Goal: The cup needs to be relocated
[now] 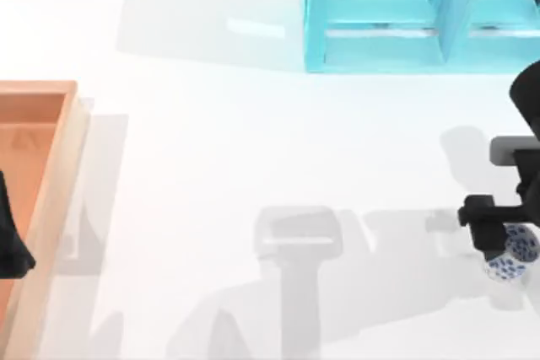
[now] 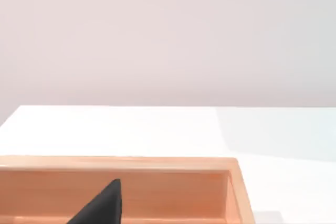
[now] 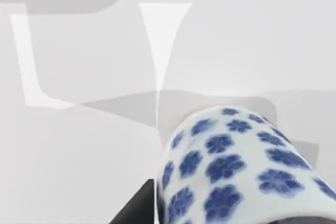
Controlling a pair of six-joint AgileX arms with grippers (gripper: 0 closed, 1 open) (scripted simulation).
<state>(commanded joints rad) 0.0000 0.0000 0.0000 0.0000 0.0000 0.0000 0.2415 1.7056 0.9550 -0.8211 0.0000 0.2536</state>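
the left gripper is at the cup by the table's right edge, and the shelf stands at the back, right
Not quite: it is the right gripper at the cup, as the top view shows. The left gripper is over the wooden tray. The cup's spot and the shelf at the back are correct.

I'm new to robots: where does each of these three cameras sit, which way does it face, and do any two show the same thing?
Top view: above the table, looking down; turquoise shelf, right gripper at the small white cup with blue flowers.
Left wrist view: on the left arm, facing the wooden tray; a dark fingertip shows.
Right wrist view: on the right arm, close to the cup.
Shared: the cup in top and right wrist views; the tray in top and left wrist views.
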